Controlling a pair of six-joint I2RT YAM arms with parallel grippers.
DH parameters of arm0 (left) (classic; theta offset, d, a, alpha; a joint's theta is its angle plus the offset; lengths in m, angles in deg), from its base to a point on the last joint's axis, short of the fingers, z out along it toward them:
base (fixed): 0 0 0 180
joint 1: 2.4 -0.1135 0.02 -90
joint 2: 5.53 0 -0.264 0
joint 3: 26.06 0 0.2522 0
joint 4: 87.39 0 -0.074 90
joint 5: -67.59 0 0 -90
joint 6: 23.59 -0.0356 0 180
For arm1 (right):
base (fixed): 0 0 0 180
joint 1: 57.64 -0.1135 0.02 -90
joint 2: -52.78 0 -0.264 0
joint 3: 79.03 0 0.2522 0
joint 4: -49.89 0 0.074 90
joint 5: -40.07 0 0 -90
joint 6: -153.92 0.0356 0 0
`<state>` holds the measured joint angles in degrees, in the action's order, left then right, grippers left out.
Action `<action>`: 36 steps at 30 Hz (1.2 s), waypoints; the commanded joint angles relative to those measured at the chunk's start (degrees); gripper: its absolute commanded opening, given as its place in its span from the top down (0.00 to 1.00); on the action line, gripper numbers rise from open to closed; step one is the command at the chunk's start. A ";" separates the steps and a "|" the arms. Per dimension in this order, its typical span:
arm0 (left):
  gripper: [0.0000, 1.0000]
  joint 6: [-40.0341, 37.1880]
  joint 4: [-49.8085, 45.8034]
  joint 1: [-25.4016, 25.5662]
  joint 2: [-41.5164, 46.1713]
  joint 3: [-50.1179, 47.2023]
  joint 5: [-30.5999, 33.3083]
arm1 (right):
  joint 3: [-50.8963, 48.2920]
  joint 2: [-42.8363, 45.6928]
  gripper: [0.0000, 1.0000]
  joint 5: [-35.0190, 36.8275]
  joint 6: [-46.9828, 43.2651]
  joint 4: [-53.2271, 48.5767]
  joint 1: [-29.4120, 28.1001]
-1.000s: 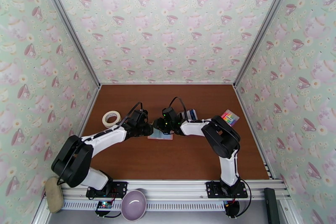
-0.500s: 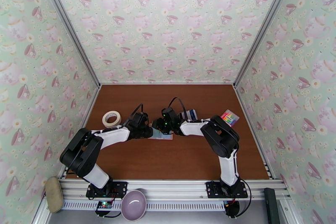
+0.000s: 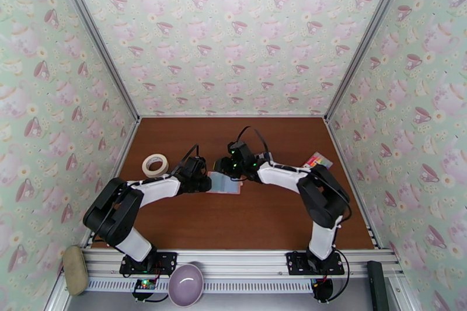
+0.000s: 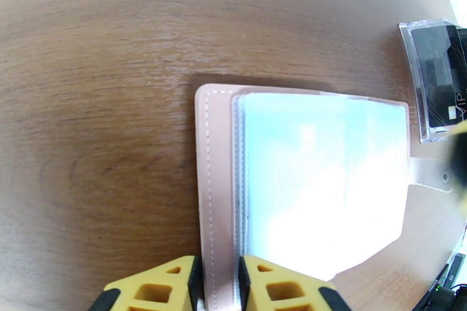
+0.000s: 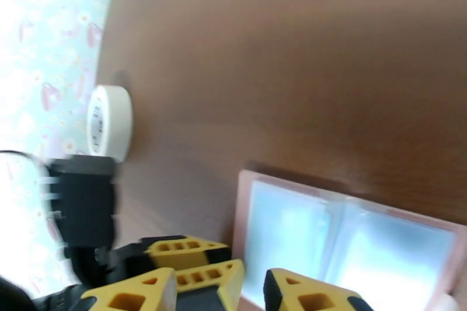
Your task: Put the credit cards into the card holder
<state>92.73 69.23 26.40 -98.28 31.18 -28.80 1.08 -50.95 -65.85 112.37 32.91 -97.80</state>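
On the brown tabletop (image 3: pixel 262 219), the pink card holder (image 4: pixel 315 178) lies open, pale blue sleeves up, between both arms. The credit cards (image 4: pixel 436 73) sit in a clear case just beyond its snap tab. Your left hand (image 4: pixel 220 283) pinches the holder's pink cover edge. Your right hand (image 3: pixel 225 167) hovers over it, jaws apart, apparently empty. Pin the cover flat, then feed one card in low, square to a sleeve mouth.

The brown wooden table (image 3: pixel 251 219) carried the pink card holder (image 3: pixel 225 182) lying open near its middle, a white tape roll (image 3: pixel 154 164) well to its left, a rainbow-striped rectangle (image 3: pixel 318 160) near the right edge, and dark credit cards (image 4: pixel 441 73) in a clear box (image 4: pixel 415 90) just beside the holder
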 commanded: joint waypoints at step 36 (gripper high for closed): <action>0.63 -0.92 -3.69 -1.72 4.70 2.02 -2.71 | -0.70 11.58 0.45 23.49 -28.80 -29.84 18.33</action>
<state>92.73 66.03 25.04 -95.22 31.84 -30.11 -0.02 -37.92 -42.99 85.16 4.03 -80.20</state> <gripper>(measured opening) 0.373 0.551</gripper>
